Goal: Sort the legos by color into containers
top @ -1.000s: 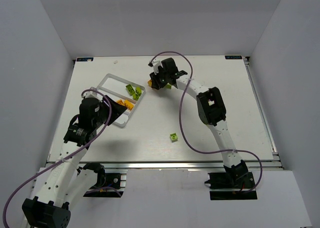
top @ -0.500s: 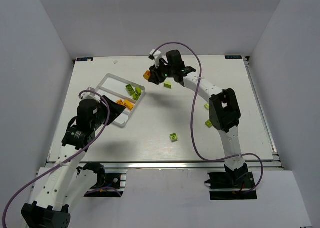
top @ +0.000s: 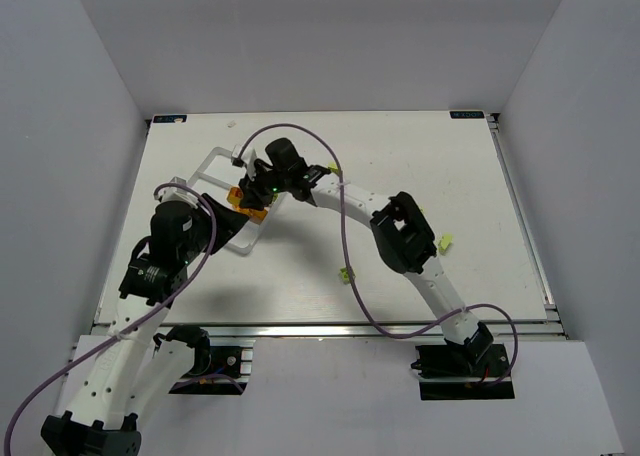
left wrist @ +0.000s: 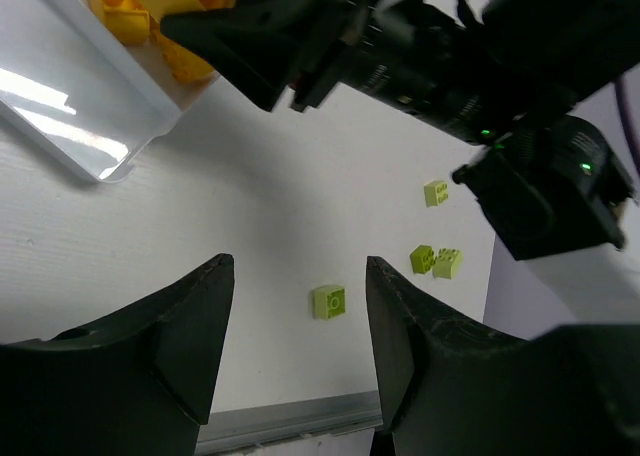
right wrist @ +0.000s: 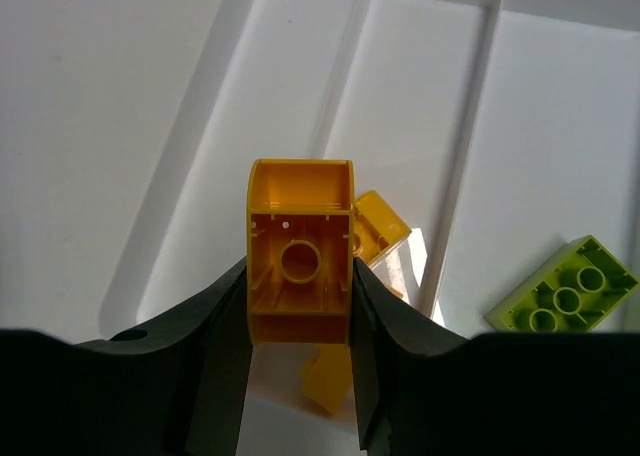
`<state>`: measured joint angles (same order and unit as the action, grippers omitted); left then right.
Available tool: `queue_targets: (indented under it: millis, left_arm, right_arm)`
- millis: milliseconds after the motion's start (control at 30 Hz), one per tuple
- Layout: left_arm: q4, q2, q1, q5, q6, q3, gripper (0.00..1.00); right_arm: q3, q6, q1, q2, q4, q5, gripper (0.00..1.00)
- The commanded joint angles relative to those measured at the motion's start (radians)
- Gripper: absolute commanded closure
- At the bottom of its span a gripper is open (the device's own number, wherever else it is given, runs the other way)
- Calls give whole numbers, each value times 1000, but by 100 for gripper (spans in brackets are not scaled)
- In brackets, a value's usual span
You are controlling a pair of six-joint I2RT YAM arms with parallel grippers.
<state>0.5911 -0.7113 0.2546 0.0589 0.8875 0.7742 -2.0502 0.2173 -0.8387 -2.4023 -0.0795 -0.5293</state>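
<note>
Right gripper [top: 252, 192]: clamped on orange brick [right wrist: 300, 261], hollow underside toward wrist camera, above tray [top: 212, 157] compartment that holds other orange bricks [right wrist: 378, 226]. Green brick [right wrist: 565, 286] lies beyond divider. One second earlier, same gripper stood over far-centre table [top: 480, 176], right of tray; arm since swung left. Left gripper [left wrist: 295, 306]: jaws apart, empty, above table by tray's near corner, position unchanged. Loose green bricks [top: 346, 274] remain on table right of tray.

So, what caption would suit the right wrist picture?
Right claw holds an orange brick over the clear tray.
</note>
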Motion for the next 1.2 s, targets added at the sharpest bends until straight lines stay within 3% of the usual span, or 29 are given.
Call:
queue_targets:
  millis: [0,233,467,667,800,933,967,1000,1033,1133,1167]
  left_arm:
    - [59,24,-5,-22,-15,60,35]
    - [128,29,-5,-22,-33,96,35]
    - [141,24,-5,-11,-50,102,34]
    - [154,21,-5,-5,-61,112,34]
    - [136,26,-5,4,-67,114,32]
    - [80,10,-5,38,-79,125,35]
    - [61,-5,-5,50,-85,128,38]
    - [40,-14,-5,80,-87,126,43]
    - [-14,-28,-5,103,-90,123,56]
    - [-132,-103,-5,209,-99,103,73]
    - [-166,-132,-5,237,-101,99,76]
  right_arm:
    - [-88,-16,-3,-40,128,141,85]
    - [-134,-19,-25,-113,195,222,79]
    - [-146,-7,-49,-146,211,210,60]
    - [-157,-10,-57,-161,224,238,33]
    - [-172,-33,-51,-144,215,247,31]
    - [-116,-85,-19,-31,204,259,39]
    - [-91,-128,-10,0,204,258,46]
    - [-70,-148,-1,35,199,249,49]
    - [-21,-166,39,107,176,244,53]
    - [48,-204,108,234,118,213,74]
    - [86,-235,145,262,45,197,87]
